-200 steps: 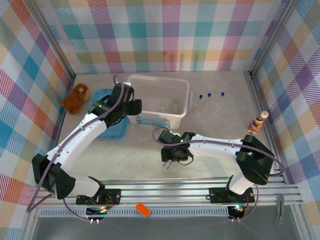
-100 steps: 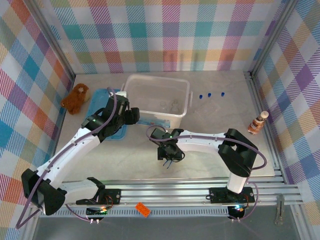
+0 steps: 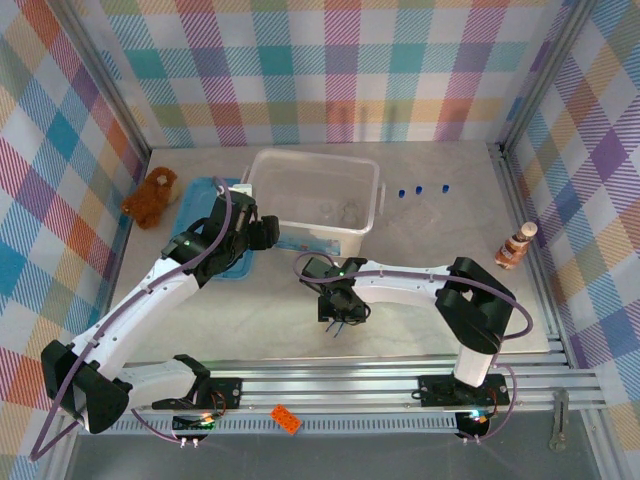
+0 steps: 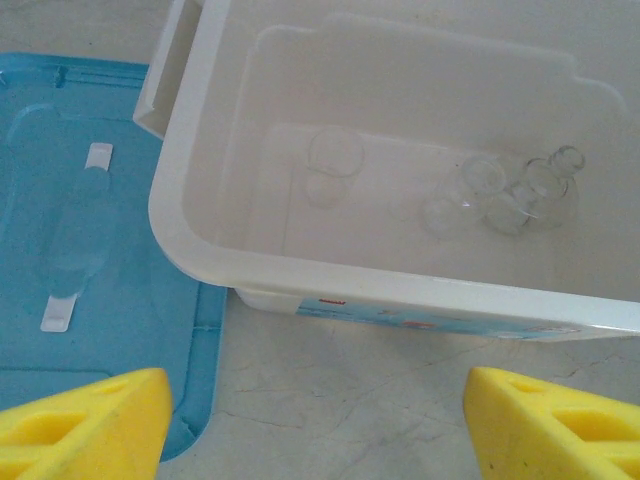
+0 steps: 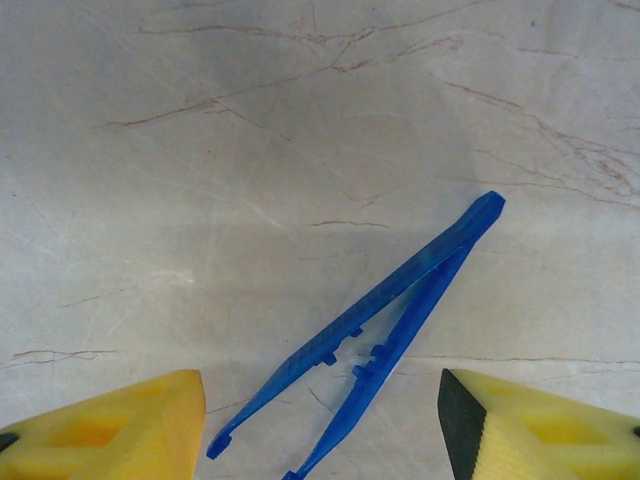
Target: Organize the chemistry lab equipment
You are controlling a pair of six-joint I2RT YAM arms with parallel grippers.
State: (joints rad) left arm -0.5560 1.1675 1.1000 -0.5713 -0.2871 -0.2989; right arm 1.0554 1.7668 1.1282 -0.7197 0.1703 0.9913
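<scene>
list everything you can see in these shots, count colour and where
bin: 1, white, back middle of table
clear glassware: several, inside bin
lid: 1, blue, flat left of bin
tweezers: 1, blue, on table in front of bin
blue caps: 3, table right of bin
plush toy: 1, brown, far left
striped bottle figure: 1, brown-white, right edge
left jaws: yellow pads, open, above bin's near wall
right jaws: yellow pads, open, straddling tweezers

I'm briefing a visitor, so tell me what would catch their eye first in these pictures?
Blue tweezers lie on the marble table between the open yellow fingers of the right gripper. Farther back, a white bin holds clear glassware, beside a blue lid.
</scene>
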